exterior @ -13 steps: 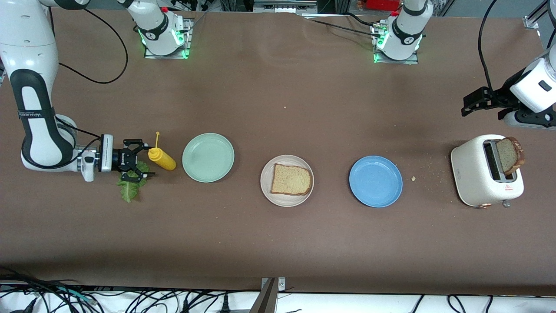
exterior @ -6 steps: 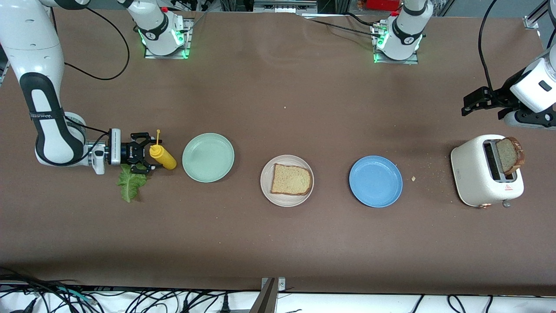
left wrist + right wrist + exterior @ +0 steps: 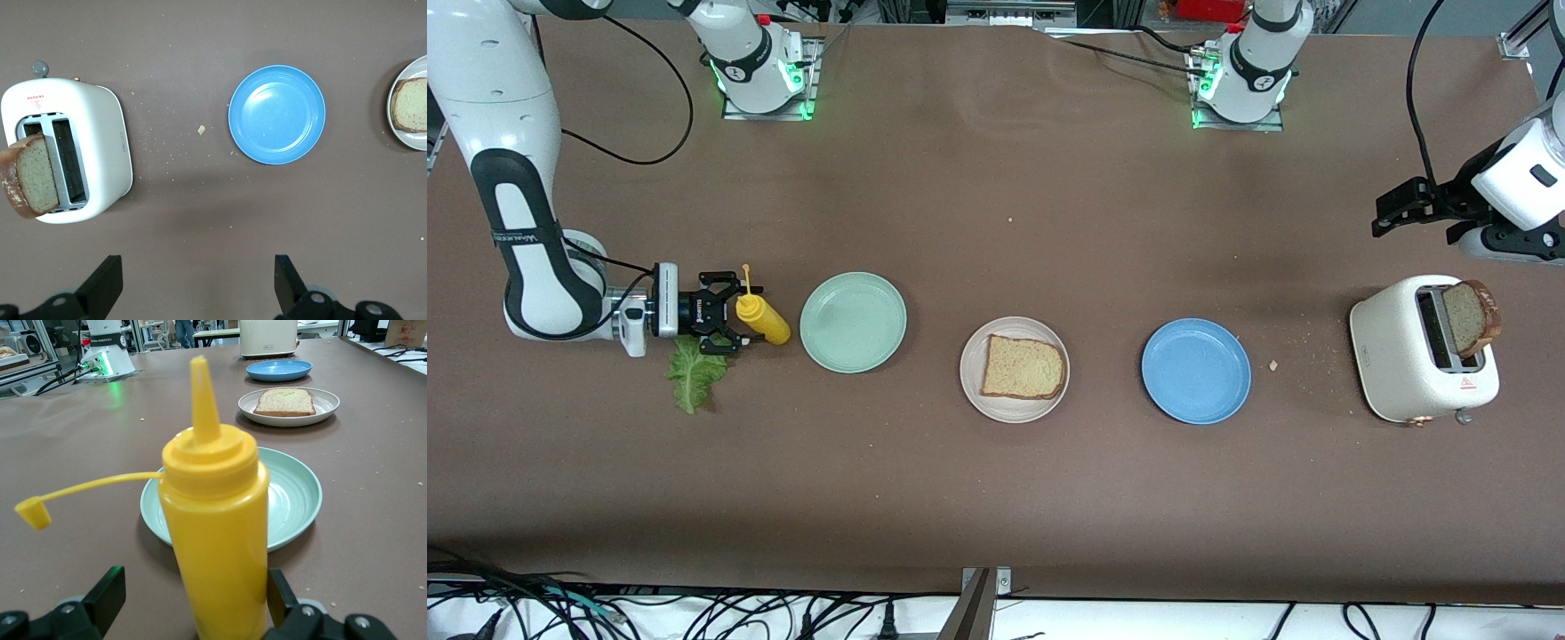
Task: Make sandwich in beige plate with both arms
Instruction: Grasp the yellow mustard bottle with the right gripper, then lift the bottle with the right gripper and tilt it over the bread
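The beige plate (image 3: 971,393) sits mid-table with one bread slice (image 3: 1023,366) on it. A second slice (image 3: 1469,318) stands up out of the white toaster (image 3: 1400,356) at the left arm's end. A green lettuce leaf (image 3: 692,378) lies at the right arm's end, nearer the front camera than a yellow squeeze bottle (image 3: 763,322). My right gripper (image 3: 747,317) is open, its jaws on either side of the bottle (image 3: 213,540), with a gap at one finger. My left gripper (image 3: 1383,216) waits open and empty in the air beside the toaster (image 3: 100,147).
A mint-green plate (image 3: 853,322) sits between the bottle and the beige plate. A blue plate (image 3: 1196,371) sits between the beige plate and the toaster. Crumbs are scattered near the toaster. The bottle's cap hangs off on its strap (image 3: 33,512).
My right gripper has moved from over the lettuce to the yellow bottle, and its jaws now stand on either side of it. The left arm has not moved.
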### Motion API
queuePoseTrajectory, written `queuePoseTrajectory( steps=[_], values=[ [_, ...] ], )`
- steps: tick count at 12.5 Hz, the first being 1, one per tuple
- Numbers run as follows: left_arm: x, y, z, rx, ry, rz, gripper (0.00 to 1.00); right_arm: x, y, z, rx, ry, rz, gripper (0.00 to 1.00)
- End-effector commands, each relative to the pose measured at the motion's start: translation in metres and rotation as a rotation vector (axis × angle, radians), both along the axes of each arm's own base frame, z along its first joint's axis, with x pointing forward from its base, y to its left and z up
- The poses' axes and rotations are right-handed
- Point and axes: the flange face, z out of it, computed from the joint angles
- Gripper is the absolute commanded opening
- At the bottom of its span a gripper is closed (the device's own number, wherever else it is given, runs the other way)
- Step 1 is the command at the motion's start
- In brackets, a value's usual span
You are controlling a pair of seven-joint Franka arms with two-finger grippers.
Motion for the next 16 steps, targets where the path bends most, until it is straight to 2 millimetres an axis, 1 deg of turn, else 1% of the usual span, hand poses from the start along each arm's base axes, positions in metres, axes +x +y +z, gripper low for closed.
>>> queuePoseTrajectory(
  steps=[1, 2, 4, 6, 7, 8, 9, 11, 12, 14, 16],
  values=[
    [-0.003, 0.002, 0.007, 0.002, 0.002, 0.008, 1.00, -0.001, 0.002, -0.008, 0.028, 0.012, -0.035, 0.72],
    [-0.003, 0.001, 0.007, 0.002, 0.000, 0.007, 1.00, -0.001, 0.003, -0.008, 0.026, 0.012, -0.035, 0.62],
    [-0.003, 0.002, 0.007, 0.002, 0.002, 0.008, 1.00, 0.000, 0.004, -0.008, 0.022, 0.010, -0.036, 0.49],
    [-0.004, 0.002, 0.007, 0.002, 0.000, 0.008, 1.00, 0.001, 0.005, -0.008, 0.022, 0.010, -0.040, 0.33],
    [-0.004, 0.001, 0.007, 0.002, 0.000, 0.007, 1.00, 0.001, 0.006, -0.008, 0.024, 0.012, -0.044, 0.30],
    [-0.003, 0.002, 0.007, 0.002, 0.002, 0.008, 1.00, 0.002, 0.006, -0.007, 0.022, 0.009, -0.045, 0.21],
    [-0.003, 0.002, 0.007, 0.002, 0.002, 0.008, 1.00, 0.004, 0.005, -0.002, 0.010, -0.001, -0.052, 0.16],
    [-0.003, 0.001, 0.007, 0.002, 0.002, 0.007, 1.00, 0.009, 0.007, 0.012, -0.007, 0.030, -0.075, 0.13],
    [-0.003, 0.001, 0.007, 0.002, 0.002, 0.005, 1.00, 0.012, 0.007, 0.020, -0.022, 0.043, -0.088, 0.09],
    [-0.003, 0.001, 0.007, 0.002, 0.002, 0.007, 1.00, 0.023, 0.014, 0.035, -0.052, 0.060, -0.110, 0.05],
    [-0.003, 0.001, 0.007, 0.001, 0.002, 0.007, 1.00, 0.032, 0.027, 0.056, -0.086, 0.095, -0.125, 0.05]
  ],
)
